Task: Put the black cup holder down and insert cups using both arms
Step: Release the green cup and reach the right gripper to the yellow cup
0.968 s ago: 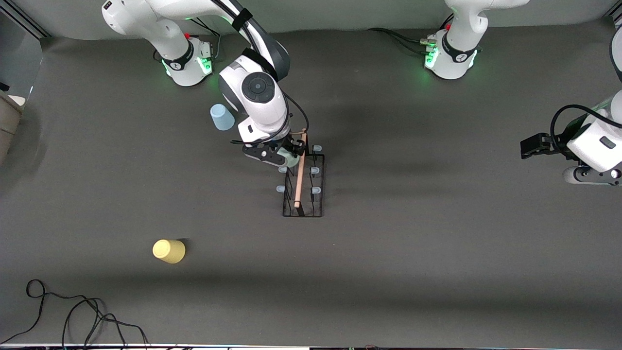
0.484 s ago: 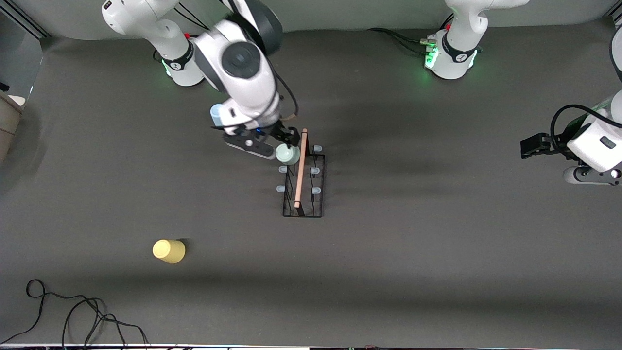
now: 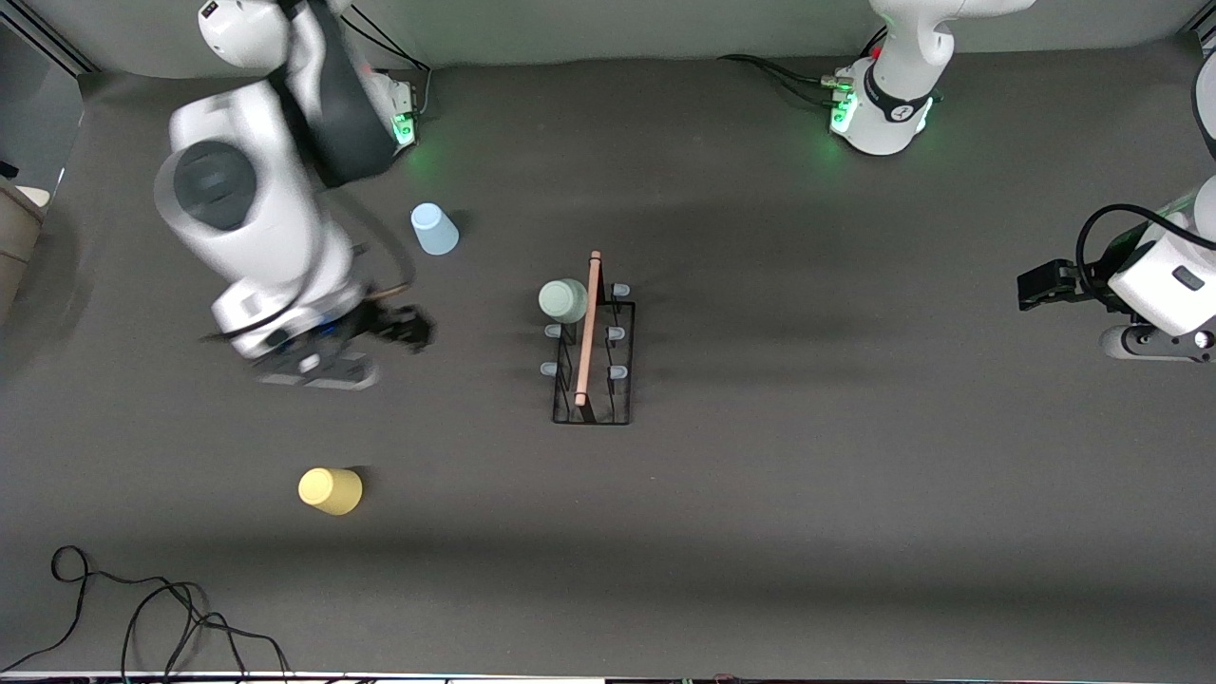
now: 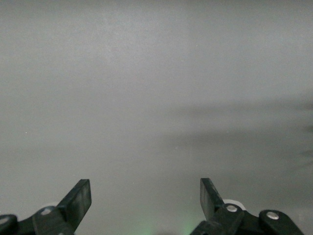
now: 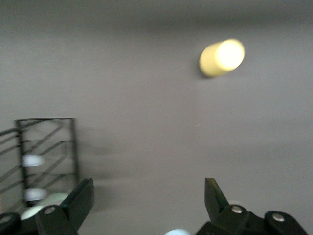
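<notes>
- The black wire cup holder (image 3: 593,353), a rectangular rack with a light wooden rod handle (image 3: 588,328) along its top and prongs with pale blue tips, is standing near the middle of the dark grey table (image 3: 807,475).
- A pale mint green plastic cup (image 3: 562,300) is sitting upside down on a prong at the end of the rack farther from the front camera, on the side toward the right arm's end of the table.
- A light blue plastic cup (image 3: 433,229) is sitting on the table at about ten o'clock from the rack, apart from it.
- A yellow plastic cup (image 3: 330,490) is lying at about eight o'clock from the rack, well apart and nearer to the front camera; the right wrist view is also showing it (image 5: 222,58).
- The right gripper (image 3: 404,326) is hanging over bare table between the blue and yellow cups, its fingers (image 5: 80,196) spread wide and gripping nothing.
- The left gripper (image 3: 1031,287) is waiting over the left arm's end of the table, its fingers (image 4: 78,198) spread apart and empty.
- A black cable (image 3: 142,608) is lying looped at the table edge nearest the front camera, at about eight o'clock from the yellow cup.
</notes>
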Motion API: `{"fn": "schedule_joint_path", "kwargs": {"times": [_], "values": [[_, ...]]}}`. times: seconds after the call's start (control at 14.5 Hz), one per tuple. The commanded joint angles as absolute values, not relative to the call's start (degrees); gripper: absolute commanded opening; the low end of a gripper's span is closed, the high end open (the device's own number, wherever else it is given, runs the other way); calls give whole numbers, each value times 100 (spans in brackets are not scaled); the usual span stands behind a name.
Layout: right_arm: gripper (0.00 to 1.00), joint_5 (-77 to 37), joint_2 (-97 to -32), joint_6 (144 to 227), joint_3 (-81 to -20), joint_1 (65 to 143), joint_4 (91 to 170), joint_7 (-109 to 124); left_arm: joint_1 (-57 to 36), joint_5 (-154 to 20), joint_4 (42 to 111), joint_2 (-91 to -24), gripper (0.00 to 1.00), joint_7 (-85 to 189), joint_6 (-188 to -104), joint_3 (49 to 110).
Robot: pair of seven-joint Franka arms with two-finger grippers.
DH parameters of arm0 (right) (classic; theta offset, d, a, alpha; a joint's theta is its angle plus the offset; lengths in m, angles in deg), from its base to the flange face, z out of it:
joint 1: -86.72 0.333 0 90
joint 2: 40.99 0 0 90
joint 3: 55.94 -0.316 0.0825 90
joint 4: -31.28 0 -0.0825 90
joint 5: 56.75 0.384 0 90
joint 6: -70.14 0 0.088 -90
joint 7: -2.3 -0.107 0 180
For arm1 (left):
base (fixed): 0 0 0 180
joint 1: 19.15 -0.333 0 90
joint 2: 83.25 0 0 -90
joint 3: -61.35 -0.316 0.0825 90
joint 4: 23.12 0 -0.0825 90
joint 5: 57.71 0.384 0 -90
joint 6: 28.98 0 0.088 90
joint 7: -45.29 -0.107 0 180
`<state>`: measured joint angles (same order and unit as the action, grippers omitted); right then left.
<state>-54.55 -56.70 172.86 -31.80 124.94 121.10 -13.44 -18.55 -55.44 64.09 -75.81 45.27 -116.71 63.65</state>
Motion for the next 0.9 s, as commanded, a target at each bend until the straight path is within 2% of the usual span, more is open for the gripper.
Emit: {"fn": "schedule_joint_path", "kwargs": {"times": [0.0, 0.28, 0.55, 0.83], "values": [[100, -5167, -6189, 17367, -3115, 11664, 11549, 304, -1844, -5604, 6557, -7762, 100, 4538, -11652, 6346], [100, -4560, -6752, 17989, -3115, 10958, 11389, 1662, -1844, -5604, 6557, -7762, 99, 4538, -11652, 6346], [100, -3716, -7613, 18824, -3124, 10843, 11416, 1970, -1844, -5604, 6557, -7762, 99, 4538, -11652, 6346], [100, -3645, -8176, 19502, -3159, 10834, 11442, 2041, -1844, -5604, 6557, -7762, 99, 4538, -11652, 6346]]}}
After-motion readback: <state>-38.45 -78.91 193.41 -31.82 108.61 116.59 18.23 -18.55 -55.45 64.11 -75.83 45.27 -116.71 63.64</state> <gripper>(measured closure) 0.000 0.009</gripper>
